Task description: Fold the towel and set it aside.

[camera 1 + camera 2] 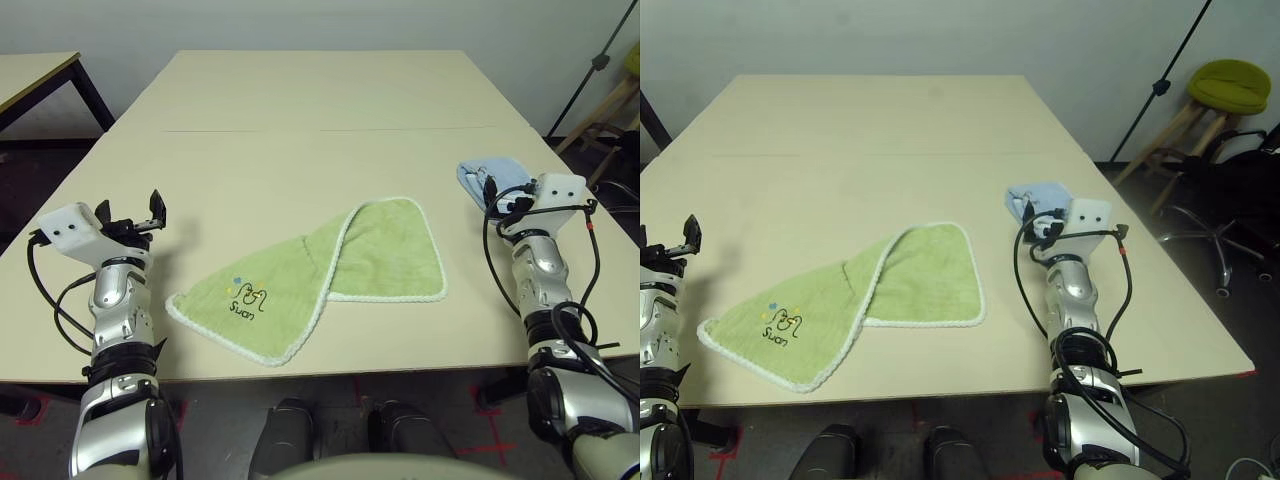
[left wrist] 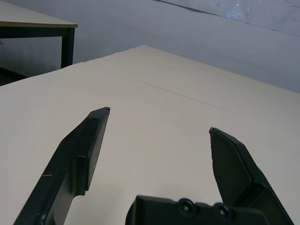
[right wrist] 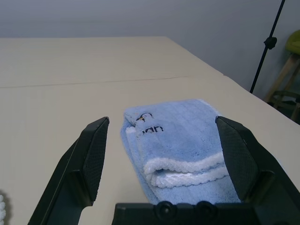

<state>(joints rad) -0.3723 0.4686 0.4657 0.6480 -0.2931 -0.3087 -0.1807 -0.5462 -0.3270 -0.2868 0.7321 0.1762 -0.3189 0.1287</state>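
Lying folded on the wide pale wooden table (image 1: 300, 100), just ahead of the right pincer (image 3: 161, 140): a small light-blue fluffy cloth (image 3: 185, 150) with white edging. Standing off past the table's right corner: a wooden stool with a green cushion (image 1: 1230, 85). Sprawling half folded on the table near its front edge, between both arms: the light green terry towel (image 1: 320, 275). Hovering left of the towel, well apart, fingers spread wide, holding nothing: the left pincer (image 2: 159, 140). Hovering right of the towel, also gaping and holding nothing: the right pincer.
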